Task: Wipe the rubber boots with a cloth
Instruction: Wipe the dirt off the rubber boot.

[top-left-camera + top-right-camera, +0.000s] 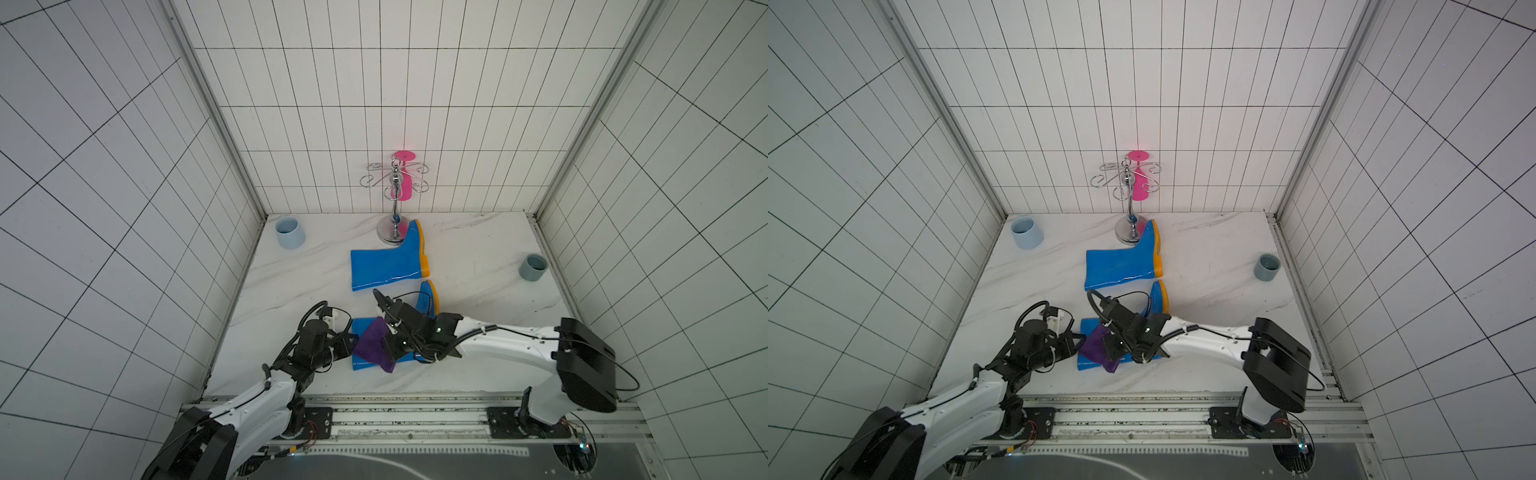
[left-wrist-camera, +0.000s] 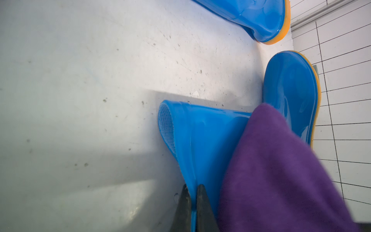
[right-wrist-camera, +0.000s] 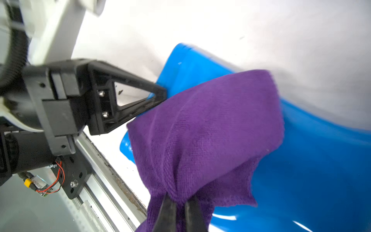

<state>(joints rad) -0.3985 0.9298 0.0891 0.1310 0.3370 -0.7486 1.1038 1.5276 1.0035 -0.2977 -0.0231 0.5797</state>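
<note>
Pale-blue mug (image 1: 289, 232), grey mug (image 1: 532, 267), chrome hook stand (image 1: 390, 232)

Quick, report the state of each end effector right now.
Left end effector: closed, pinching the shaft rim of the near boot.
Right end effector: closed, holding the cloth, which drapes over that boot.

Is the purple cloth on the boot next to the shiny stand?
No, the cloth drapes over the near boot; the far boot by the stand is bare.
</note>
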